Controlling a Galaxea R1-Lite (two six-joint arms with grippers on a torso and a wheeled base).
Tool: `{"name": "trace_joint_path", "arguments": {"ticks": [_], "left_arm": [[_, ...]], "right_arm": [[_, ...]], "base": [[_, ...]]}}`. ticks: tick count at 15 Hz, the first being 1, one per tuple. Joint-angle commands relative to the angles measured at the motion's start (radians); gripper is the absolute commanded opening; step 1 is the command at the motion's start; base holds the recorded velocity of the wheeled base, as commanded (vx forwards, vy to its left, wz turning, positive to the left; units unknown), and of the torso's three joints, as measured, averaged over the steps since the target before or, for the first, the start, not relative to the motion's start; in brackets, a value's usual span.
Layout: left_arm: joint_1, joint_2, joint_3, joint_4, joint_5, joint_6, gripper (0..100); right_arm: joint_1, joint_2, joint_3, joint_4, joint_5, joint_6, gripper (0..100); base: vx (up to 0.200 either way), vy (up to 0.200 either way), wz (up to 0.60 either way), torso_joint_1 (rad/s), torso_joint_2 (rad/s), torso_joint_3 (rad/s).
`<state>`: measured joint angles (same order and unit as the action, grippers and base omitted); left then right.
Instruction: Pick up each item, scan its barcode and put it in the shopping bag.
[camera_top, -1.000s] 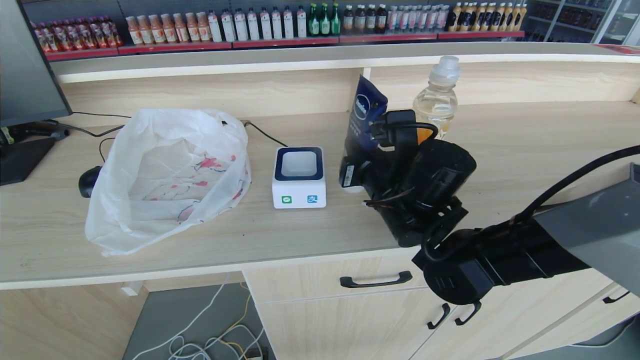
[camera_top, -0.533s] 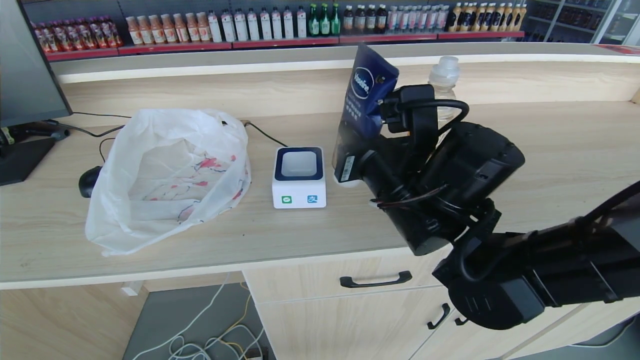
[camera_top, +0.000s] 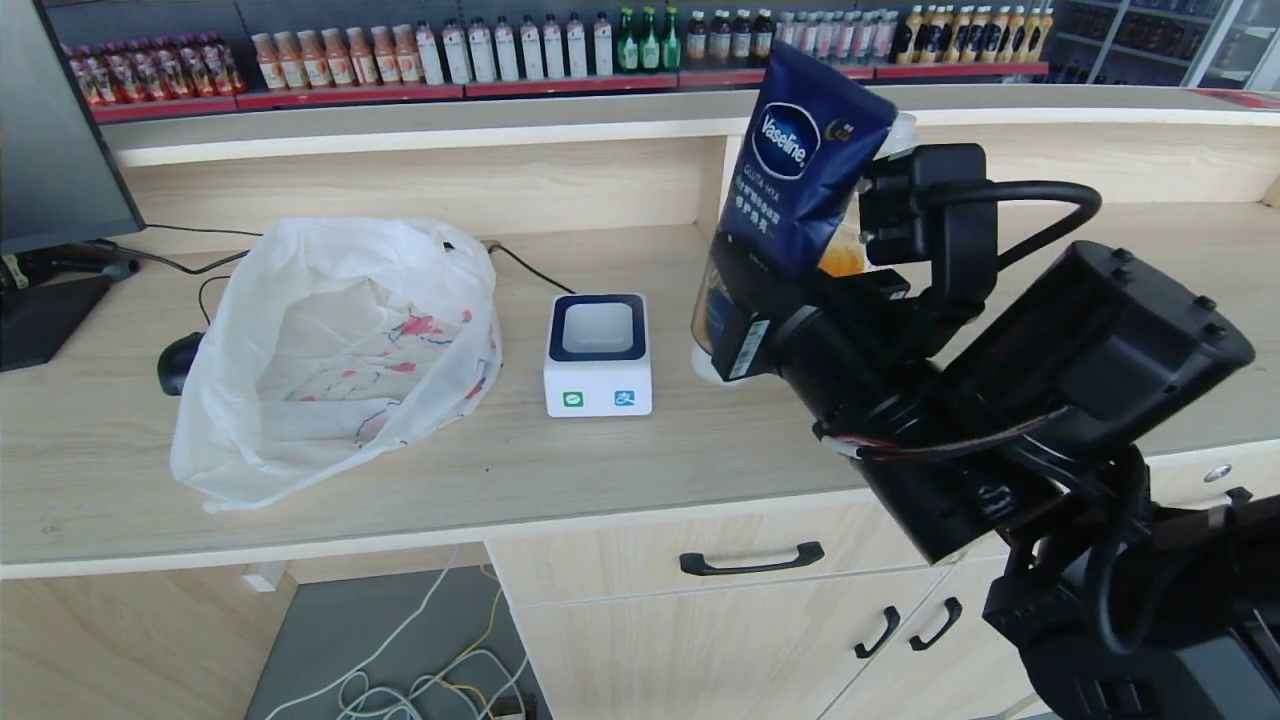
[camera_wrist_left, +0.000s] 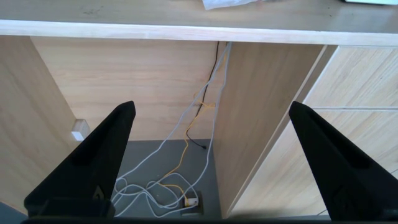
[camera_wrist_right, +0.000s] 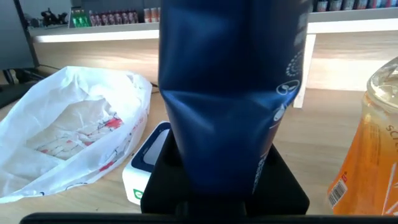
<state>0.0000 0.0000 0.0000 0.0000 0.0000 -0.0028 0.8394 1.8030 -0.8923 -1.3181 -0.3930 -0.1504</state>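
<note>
My right gripper (camera_top: 775, 300) is shut on a dark blue lotion tube (camera_top: 790, 190), held upright in the air to the right of the white barcode scanner (camera_top: 598, 354). The tube (camera_wrist_right: 230, 93) looms close in the right wrist view, with the scanner (camera_wrist_right: 146, 165) lower down beside it. A white shopping bag (camera_top: 335, 350) lies open on the counter left of the scanner. Behind the tube stands a clear bottle with orange liquid (camera_top: 850, 250), largely hidden by the arm. My left gripper (camera_wrist_left: 211, 162) hangs open below the counter edge, over the floor cables.
A computer mouse (camera_top: 180, 362) and a monitor base (camera_top: 45, 310) sit at the counter's far left. Shelves of bottles (camera_top: 560, 45) line the back wall. Drawers with black handles (camera_top: 750, 560) are under the counter front.
My right arm has lifted the blue tube off the counter, raising it and carrying it slightly right and nearer the camera. Bag and scanner have stayed put.
</note>
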Motion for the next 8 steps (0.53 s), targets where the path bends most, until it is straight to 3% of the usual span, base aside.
{"name": "trace_joint_path", "arguments": {"ticks": [1, 4, 8], "left_arm": [[0.000, 0.000, 0.000, 0.000, 0.000, 0.000, 100], [0.000, 0.000, 0.000, 0.000, 0.000, 0.000, 100], [0.000, 0.000, 0.000, 0.000, 0.000, 0.000, 100]], "right_arm": [[0.003, -0.057, 0.070, -0.018, 0.000, 0.000, 0], [0.037, -0.137, 0.204, -0.038, 0.003, 0.006, 0], [0.142, -0.145, 0.236, -0.112, 0.011, 0.005, 0]], "base": [[0.000, 0.000, 0.00, 0.000, 0.00, 0.000], [0.000, 0.000, 0.00, 0.000, 0.00, 0.000], [0.000, 0.000, 0.00, 0.000, 0.00, 0.000]]}}
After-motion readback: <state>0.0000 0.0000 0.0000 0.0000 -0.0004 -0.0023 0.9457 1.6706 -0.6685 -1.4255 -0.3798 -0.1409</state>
